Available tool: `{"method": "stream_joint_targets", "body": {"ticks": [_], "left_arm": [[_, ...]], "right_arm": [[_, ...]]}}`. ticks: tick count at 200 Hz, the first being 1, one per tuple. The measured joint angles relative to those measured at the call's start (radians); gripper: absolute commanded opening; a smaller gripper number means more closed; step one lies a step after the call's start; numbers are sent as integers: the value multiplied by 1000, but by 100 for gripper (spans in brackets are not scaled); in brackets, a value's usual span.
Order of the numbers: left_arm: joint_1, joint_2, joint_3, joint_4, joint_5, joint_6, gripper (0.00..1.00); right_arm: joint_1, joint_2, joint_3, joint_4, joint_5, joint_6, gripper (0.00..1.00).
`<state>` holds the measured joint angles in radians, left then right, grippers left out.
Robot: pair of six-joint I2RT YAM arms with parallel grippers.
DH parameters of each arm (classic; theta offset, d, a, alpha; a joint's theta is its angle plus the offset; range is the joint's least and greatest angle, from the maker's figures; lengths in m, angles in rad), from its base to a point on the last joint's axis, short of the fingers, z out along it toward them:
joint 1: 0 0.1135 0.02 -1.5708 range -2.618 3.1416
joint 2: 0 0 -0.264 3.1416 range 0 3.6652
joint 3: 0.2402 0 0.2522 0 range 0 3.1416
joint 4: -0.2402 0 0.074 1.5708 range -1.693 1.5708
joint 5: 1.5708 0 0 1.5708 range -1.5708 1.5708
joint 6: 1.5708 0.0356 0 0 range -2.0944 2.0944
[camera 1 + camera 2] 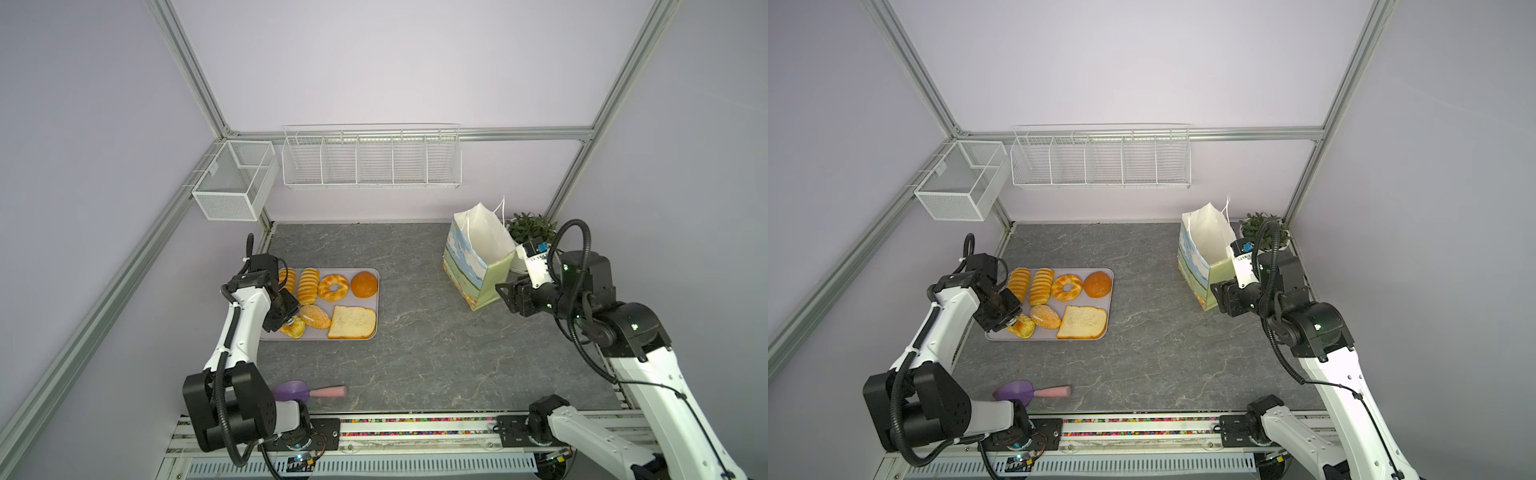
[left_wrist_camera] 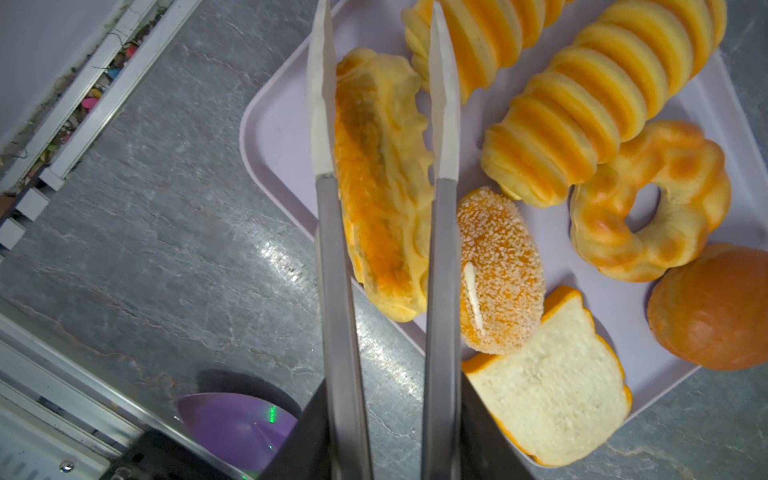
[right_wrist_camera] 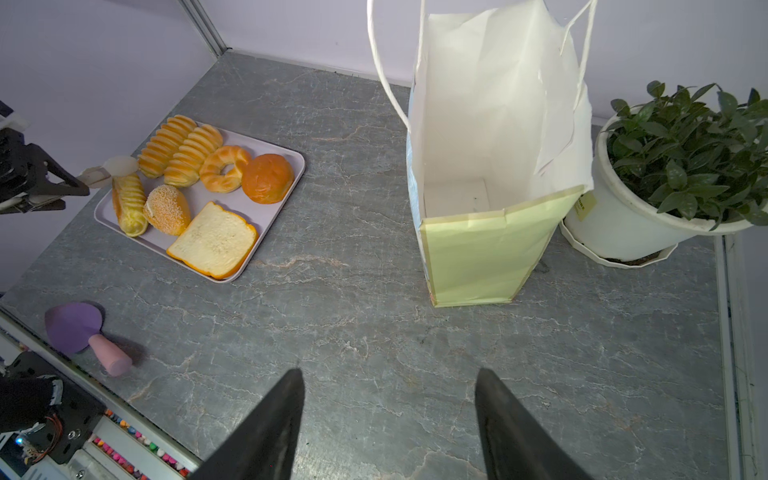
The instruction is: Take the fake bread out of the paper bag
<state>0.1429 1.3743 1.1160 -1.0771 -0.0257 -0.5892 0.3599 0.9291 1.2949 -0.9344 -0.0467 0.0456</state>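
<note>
All seven visible pieces of fake bread (image 3: 191, 158) lay on the tray (image 2: 278, 137); the paper bag (image 3: 482, 257), well apart from it, appeared empty. The left gripper (image 2: 378, 25) straddled a long pastry (image 2: 382, 178) at the tray's corner, grip or release indeterminable; the right gripper (image 3: 390, 374) gaped empty. Unloading was judged essentially finished.

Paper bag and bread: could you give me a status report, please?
Left claw straddles long loaf on tray, grip unclear; right claw open. Paper bag looks empty. Nothing blocking.

Bread (image 1: 351, 322) on tray (image 1: 370, 303), left of bag (image 1: 465, 266).
</note>
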Motion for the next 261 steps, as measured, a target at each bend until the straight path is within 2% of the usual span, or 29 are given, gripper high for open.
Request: {"method": "stream_joint_targets", "body": {"ticks": [75,107,156,180,261], "left_arm": [[-37,17,7,3,19,-16,43],[-39,7,7,2,23,-19,31],[-39,-23,7,-10,23,-18,30],[-39,-48,7,-23,23,-16,27],[-39,-106,21,-85,8,2,36]], "right_arm": [[0,-2,-61,24,-50,27,67],[0,1,-68,45,-64,34,67],[0,9,-71,62,-75,36,67],[0,10,-75,66,-79,37,67],[0,27,-78,87,-103,42,66]]}}
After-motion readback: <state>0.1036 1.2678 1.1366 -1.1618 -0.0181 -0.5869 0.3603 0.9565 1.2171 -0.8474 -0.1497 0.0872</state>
